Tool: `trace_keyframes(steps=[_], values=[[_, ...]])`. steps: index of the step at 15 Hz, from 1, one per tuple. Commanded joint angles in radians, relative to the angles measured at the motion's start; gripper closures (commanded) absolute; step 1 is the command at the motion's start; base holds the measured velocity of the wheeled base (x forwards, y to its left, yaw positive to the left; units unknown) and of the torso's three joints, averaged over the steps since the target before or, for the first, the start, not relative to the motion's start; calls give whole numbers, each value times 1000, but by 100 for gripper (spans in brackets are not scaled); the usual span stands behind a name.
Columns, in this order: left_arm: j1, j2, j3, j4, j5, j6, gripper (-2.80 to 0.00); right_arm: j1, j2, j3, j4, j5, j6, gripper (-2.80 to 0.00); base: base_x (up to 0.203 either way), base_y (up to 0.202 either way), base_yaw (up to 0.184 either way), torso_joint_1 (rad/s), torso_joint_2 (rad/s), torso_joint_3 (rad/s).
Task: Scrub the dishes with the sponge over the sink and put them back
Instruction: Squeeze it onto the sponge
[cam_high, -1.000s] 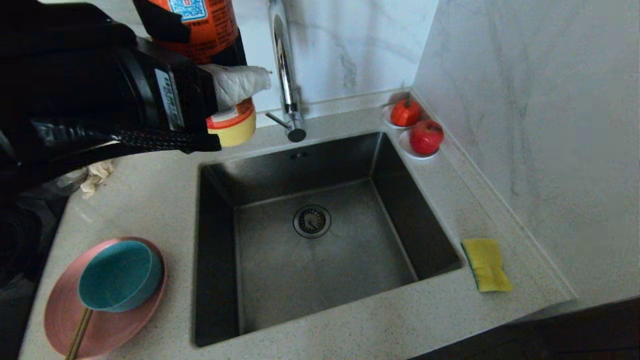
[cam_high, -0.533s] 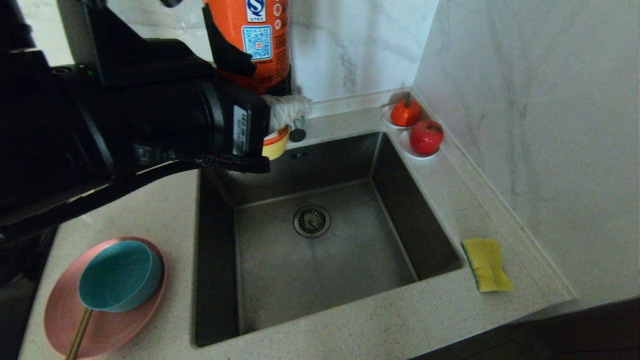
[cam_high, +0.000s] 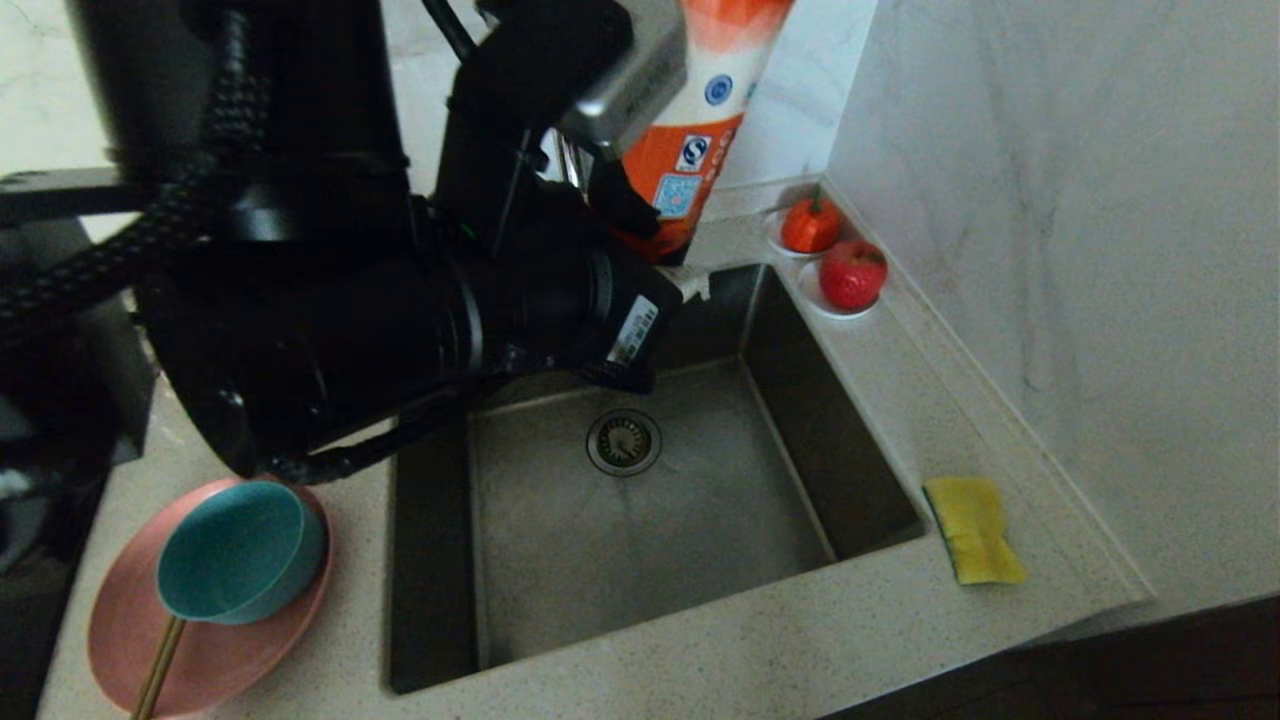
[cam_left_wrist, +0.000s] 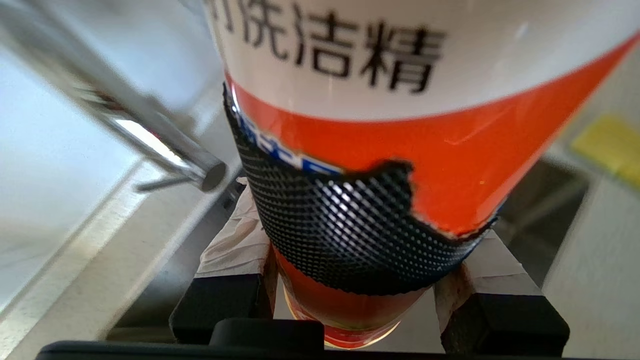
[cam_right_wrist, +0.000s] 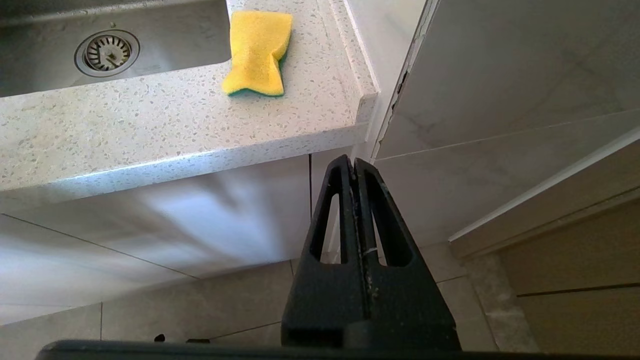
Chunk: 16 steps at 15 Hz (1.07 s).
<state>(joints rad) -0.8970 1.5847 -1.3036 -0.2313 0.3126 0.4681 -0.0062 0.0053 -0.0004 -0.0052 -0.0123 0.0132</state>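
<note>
Left gripper (cam_left_wrist: 350, 305), jaws half-spread, clamped the smooth, likely slippery detergent bottle (cam_left_wrist: 400, 150) above the sink (cam_high: 640, 560). Right gripper (cam_right_wrist: 356, 170) hung pressed together below the counter. You could pinch the sponge (cam_high: 972, 528), soft and light beside the basin, across its narrow waist.

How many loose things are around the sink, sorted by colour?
Pink: 1, plate
Teal: 1, bowl
Yellow: 1, sponge
Red: 2, fruit
Orange: 1, detergent bottle, held
White: 2, saucers
Brown: 2, chopsticks
Total: 10
</note>
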Motion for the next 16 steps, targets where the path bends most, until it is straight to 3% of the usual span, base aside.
trace_keyframes(steps=[1, 3, 5, 7, 16], values=[[0, 63, 7, 13, 2, 7, 0, 0, 1, -1, -1, 0, 1, 0, 0, 0, 0, 0, 0, 0], [-4, 99, 5, 11, 1, 20, 0, 0, 1, -1, -1, 0, 0, 0, 0, 0, 0, 0, 0, 0], [-1, 145, 3, -22, 0, 84, 0, 0, 1, 0, -1, 0, 0, 0, 0, 0, 0, 0, 0, 0], [-6, 173, -9, -29, 0, 79, 0, 0, 1, -1, -1, 0, -1, 0, 0, 0, 0, 0, 0, 0], [-108, 305, -63, -14, 5, 195, 0, 0, 1, -1, -1, 0, -1, 0, 0, 0, 0, 0, 0, 0]])
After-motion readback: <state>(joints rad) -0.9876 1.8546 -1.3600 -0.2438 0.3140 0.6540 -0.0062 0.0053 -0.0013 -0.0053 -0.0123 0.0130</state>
